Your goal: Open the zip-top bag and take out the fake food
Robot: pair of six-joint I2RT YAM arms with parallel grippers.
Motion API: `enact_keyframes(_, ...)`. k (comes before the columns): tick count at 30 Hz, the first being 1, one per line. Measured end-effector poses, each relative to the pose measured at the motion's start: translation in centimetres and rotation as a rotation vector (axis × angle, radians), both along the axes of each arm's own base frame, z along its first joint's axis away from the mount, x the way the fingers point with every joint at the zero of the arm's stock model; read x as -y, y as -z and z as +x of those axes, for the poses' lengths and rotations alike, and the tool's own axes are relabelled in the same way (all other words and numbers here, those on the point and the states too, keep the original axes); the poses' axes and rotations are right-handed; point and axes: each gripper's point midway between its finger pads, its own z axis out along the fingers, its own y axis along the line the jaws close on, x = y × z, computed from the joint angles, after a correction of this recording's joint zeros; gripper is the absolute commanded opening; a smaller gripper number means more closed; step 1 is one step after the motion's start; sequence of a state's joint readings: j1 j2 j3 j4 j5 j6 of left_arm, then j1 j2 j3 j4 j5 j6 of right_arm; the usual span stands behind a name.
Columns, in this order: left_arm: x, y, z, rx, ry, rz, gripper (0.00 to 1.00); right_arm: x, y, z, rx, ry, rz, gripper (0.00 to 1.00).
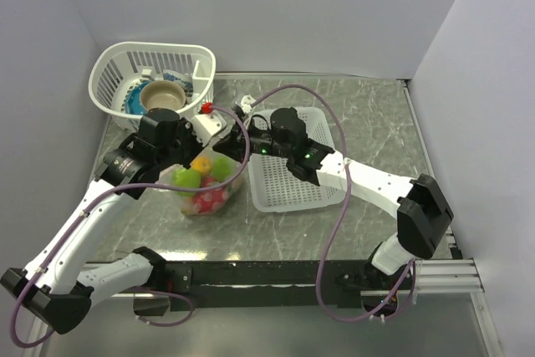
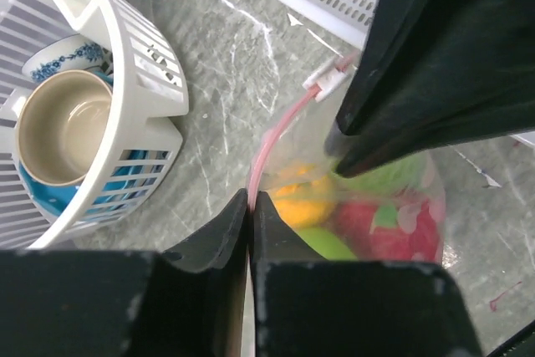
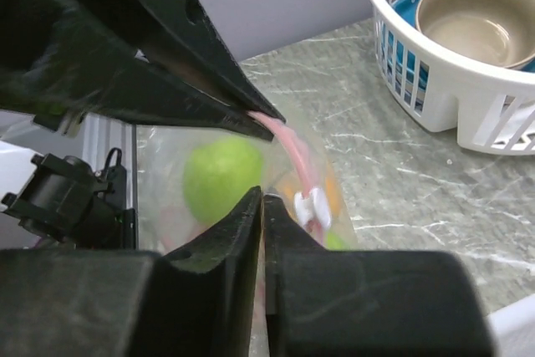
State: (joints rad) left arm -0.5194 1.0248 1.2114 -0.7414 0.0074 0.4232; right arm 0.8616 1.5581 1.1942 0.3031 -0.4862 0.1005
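Observation:
The zip-top bag point(image 1: 212, 193) hangs between my two grippers just above the table, its pink zip strip point(image 2: 272, 135) on top. Fake food shows through it: a lime-green ball point(image 3: 221, 177), an orange ball point(image 2: 305, 202) and a red piece point(image 2: 401, 227). My left gripper point(image 2: 251, 200) is shut on the pink strip. My right gripper point(image 3: 262, 200) is shut on the clear bag edge beside the white slider point(image 3: 311, 206). In the top view the left gripper point(image 1: 204, 148) and the right gripper point(image 1: 227, 146) meet over the bag's mouth, tips close together.
A round white basket point(image 1: 117, 68) holding a tan bowl point(image 1: 162, 96) on a blue plate stands at the back left. A flat white basket point(image 1: 292, 177) lies right of the bag. A small red cable plug sits on my left gripper's camera.

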Motion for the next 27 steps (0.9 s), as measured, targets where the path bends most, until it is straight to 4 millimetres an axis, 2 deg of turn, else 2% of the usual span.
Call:
enact_keyframes(1,-0.1,0.0,0.0,0.002,-0.004,0.005,0.10,0.1,-0.2,-0.1,0.005,0.000,0.003,0.96)
enact_keyframes(2,-0.1,0.0,0.1,0.002,-0.004,0.005,0.09,0.2,-0.4,-0.2,0.006,0.000,0.008,1.00)
enact_keyframes(6,-0.1,-0.1,0.0,-0.003,-0.001,0.009,0.08,1.3,-2.1,-0.9,0.075,0.000,0.035,1.00)
enact_keyframes(9,0.0,-0.8,-0.3,-0.014,0.011,0.007,0.05,2.8,-3.4,-1.1,0.145,0.044,0.059,1.00)
enact_keyframes(13,0.7,-3.0,-1.4,-0.044,0.068,-0.020,0.02,5.2,-4.1,-1.4,0.192,0.118,0.087,1.00)
enact_keyframes(17,1.9,-5.9,-3.3,-0.073,0.167,-0.067,0.03,6.9,-4.1,-0.7,0.161,0.202,0.125,1.00)
enact_keyframes(20,2.8,-8.3,-4.9,-0.077,0.257,-0.107,0.04,7.4,-3.9,-0.2,0.125,0.215,0.142,1.00)
enact_keyframes(22,3.2,-9.0,-6.0,-0.089,0.305,-0.126,0.04,7.4,-4.2,-0.2,0.119,0.201,0.156,1.00)
enact_keyframes(27,3.5,-8.4,-7.7,-0.146,0.372,-0.126,0.03,7.1,-5.3,-1.5,0.150,0.123,0.192,1.00)
